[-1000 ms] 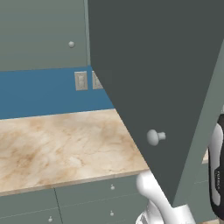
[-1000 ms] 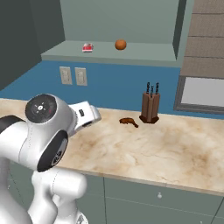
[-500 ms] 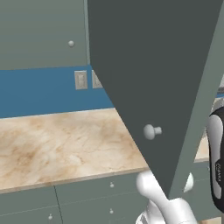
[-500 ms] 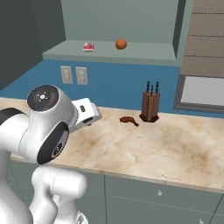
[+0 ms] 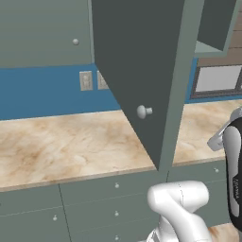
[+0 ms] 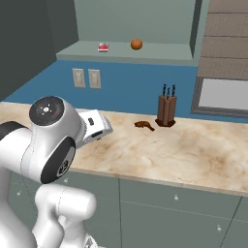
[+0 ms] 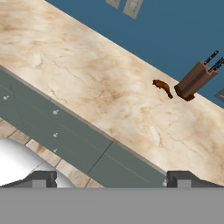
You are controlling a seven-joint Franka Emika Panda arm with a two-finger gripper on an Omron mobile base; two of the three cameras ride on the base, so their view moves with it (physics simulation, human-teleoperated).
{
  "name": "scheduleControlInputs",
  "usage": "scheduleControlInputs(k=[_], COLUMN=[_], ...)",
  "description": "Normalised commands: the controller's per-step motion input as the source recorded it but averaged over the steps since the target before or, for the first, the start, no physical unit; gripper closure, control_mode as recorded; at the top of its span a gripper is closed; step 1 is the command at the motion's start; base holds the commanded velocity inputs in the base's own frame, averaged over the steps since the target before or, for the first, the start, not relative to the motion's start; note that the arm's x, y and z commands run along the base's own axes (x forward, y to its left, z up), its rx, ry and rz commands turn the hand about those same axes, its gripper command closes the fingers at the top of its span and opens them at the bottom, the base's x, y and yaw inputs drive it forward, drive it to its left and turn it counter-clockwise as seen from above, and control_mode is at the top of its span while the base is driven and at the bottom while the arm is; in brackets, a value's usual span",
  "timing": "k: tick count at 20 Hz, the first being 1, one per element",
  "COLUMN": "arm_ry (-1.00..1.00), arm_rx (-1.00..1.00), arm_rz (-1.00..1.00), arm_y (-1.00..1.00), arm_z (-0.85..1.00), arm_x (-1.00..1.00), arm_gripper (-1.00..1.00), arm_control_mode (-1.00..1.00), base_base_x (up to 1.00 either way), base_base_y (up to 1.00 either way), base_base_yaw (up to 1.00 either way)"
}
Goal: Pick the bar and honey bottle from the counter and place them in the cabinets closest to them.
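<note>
- end effector point(image 7: 109, 177) released: hand view has the two finger tips far apart at the bottom corners, nothing between them
- hand view looks down across the surface point(image 7: 109, 83); the end effector sits off its front edge, above the grey-green drawers point(image 7: 65, 131)
- honey bottle: can't identify it for sure. a small orange round thing point(image 6: 136, 44) sits on the cabinet shelf point(image 6: 160, 51) in the right base view, too small to tell whether it is the bottle
- bar: a small red-and-white item point(image 6: 103, 47) lies on the same shelf, at 9 o'clock of the orange thing, apart from it; too small to confirm
- cabinets: door point(image 5: 137, 71) swung open toward the camera in the left base view, round pale knob point(image 5: 143, 111) on its face; neighbouring door point(image 5: 45, 30) shut
- on the surface: knife block point(image 6: 166, 109) against the blue wall, upright, dark handles sticking out the top; small brown object point(image 6: 144, 125) lying flat just at 8 o'clock of it, near, contact unclear
- two wall outlets point(image 6: 86, 78) on the blue backsplash, at 9 o'clock of the block, well apart from it
- right base view: the white wrist point(image 6: 94, 128) hangs in front of the surface, well apart from the knife block
</note>
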Motion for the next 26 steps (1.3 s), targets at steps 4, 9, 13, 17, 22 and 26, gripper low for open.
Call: scheduleControlInputs(k=[4,9,13,17,22,26], arm_ry=[0.00,0.00,0.00,0.00,0.00,0.00], arm_rx=[0.00,0.00,0.00,0.00,0.00,0.00], arm_rz=[0.00,0.00,0.00,0.00,0.00,0.00], arm_y=[0.00,0.00,0.00,0.00,0.00,0.00], arm_z=[0.00,0.00,0.00,0.00,0.00,0.00], arm_x=[0.00,0.00,0.00,0.00,0.00,0.00], arm_gripper=[-1.00,-1.00,-1.00,-1.00,-1.00,-1.00], arm_control_mode=[1.00,1.00,1.00,1.00,1.00,1.00], base_base_x=[-0.33,-0.02,0.00,-0.03,-0.01,0.00], base_base_y=[-0.05,0.00,0.00,-0.04,-0.34,-0.49], base_base_yaw=[0.01,0.00,0.00,0.00,0.00,0.00])
